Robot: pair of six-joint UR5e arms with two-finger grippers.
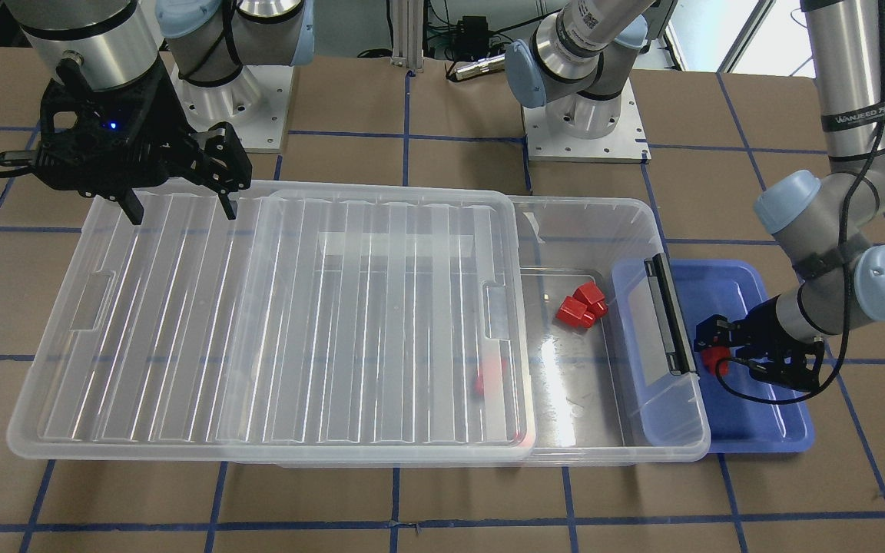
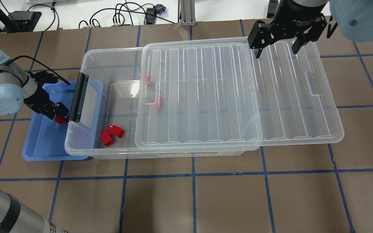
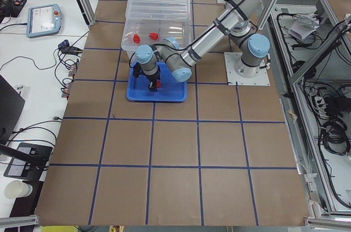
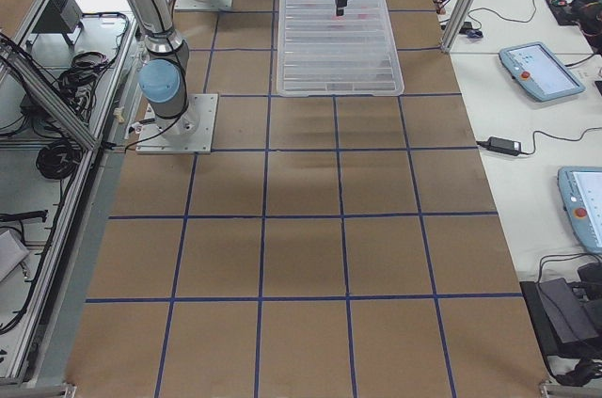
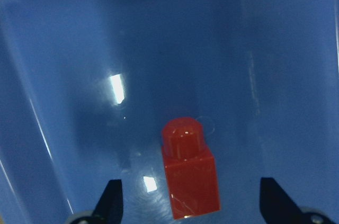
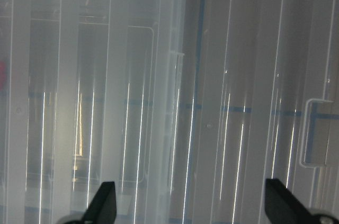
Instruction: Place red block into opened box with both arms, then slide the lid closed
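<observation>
Widely open fingers astride red block

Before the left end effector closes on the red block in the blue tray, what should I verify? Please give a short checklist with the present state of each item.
1. Left end effector open: ok.
2. Red block centred between its fingers: ok.
3. Fingers low enough over the blue tray floor: cannot tell.
4. Box uncovered at the end beside the tray, with room for a drop: ok.
5. Lid flat on the box rim: ok.
6. Right end effector open over the lid's far end, away from the drop zone: ok.
</observation>
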